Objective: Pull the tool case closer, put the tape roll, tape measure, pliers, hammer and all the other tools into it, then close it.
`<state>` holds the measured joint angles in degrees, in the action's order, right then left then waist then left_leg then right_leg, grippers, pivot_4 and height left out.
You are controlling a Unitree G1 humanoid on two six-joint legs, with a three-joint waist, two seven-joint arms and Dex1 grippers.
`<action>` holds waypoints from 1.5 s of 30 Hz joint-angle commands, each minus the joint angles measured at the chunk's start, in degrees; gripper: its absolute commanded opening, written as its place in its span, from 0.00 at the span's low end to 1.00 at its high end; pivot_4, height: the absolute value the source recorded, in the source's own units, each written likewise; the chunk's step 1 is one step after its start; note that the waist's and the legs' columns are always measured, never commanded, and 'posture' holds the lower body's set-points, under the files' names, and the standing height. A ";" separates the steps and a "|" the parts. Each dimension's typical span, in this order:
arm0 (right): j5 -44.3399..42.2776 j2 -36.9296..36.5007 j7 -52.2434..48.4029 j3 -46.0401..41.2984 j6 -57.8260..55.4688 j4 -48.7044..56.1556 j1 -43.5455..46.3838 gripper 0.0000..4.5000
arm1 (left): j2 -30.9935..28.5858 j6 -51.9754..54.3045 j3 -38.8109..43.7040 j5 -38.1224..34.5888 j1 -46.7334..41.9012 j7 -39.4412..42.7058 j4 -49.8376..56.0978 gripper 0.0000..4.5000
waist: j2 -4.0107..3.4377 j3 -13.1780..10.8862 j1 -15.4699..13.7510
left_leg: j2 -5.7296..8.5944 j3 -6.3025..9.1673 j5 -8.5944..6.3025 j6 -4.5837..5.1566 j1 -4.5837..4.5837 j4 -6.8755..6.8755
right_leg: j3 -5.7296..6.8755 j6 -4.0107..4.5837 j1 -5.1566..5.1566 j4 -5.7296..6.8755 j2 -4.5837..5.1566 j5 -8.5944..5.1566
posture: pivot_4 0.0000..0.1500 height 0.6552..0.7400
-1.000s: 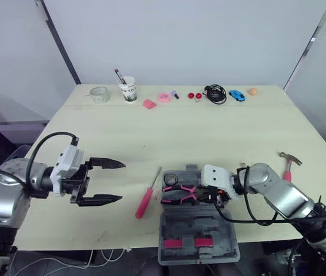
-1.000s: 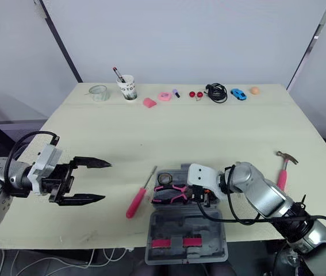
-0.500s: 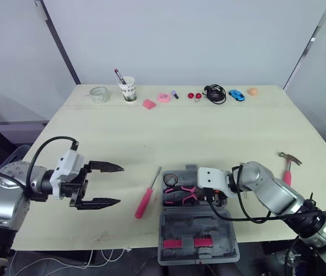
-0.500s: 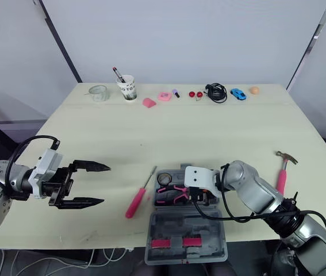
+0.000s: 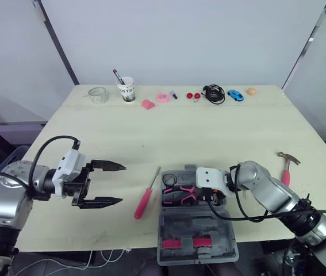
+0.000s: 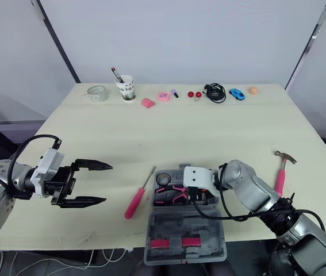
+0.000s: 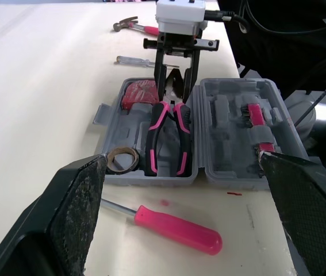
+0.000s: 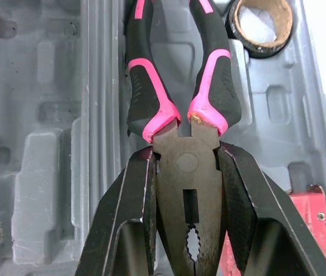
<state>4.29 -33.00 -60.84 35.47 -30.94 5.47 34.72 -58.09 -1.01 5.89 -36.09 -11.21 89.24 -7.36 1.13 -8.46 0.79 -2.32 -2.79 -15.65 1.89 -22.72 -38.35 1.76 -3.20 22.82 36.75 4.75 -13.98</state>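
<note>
- The right tool point(image 8: 185, 152) is clenched on the head of the pliers point(image 5: 178, 194), inside the open tool case point(image 5: 208, 223) at the near edge of the surface point(image 5: 208, 132).
- The left tool point(image 5: 121, 184) is released, hovering near the pink screwdriver point(image 5: 144, 202).

A pale wooden table point(image 5: 180, 132) stands before a plain white wall point(image 5: 197, 40); a dark diagonal strut point(image 5: 60, 49) crosses the wall at far left.

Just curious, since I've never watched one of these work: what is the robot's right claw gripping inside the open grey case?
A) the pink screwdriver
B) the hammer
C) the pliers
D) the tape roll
C: the right gripper pinches the metal head of the pliers, whose pink-and-black handles lie in the open tool case.
</note>
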 commanded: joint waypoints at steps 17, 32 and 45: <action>-11.48 5.34 1.26 -15.32 13.64 0.41 -7.68 0.82 | 2.66 -0.14 1.06 -0.13 -1.15 3.23 1.82 1.00 | 0.00 0.00 -0.14 | 0.00 0.00 0.00 0.00 -0.01 0.00 | 0.01 -0.01 -0.02 0.00 0.00 0.00 | 1.00 1.00; -10.38 9.66 2.90 -14.61 22.83 -12.84 -12.98 0.06 | 4.48 -0.22 1.11 0.87 -1.74 2.79 1.50 1.00 | 0.01 0.00 -0.11 | 0.00 0.00 0.00 0.00 0.00 -0.01 | 0.00 0.00 -0.02 0.01 -0.01 0.00 | 1.00 1.00; 0.26 7.47 3.08 -6.49 20.91 -28.26 -13.83 0.06 | 4.74 -0.37 1.45 1.07 -1.14 2.70 1.59 1.00 | 0.13 0.25 -0.15 | 0.00 0.03 0.00 0.00 0.29 -0.01 | -0.02 0.00 -0.19 0.06 0.01 0.00 | 1.00 1.00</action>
<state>-2.40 -22.75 -58.31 24.58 -6.20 -14.96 23.40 -53.32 -0.84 6.09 -34.94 -12.25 89.29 -7.20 1.26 -8.21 0.64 -2.32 -2.75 -15.65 1.89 -22.40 -38.37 1.73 -3.19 22.63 36.83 4.75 -13.98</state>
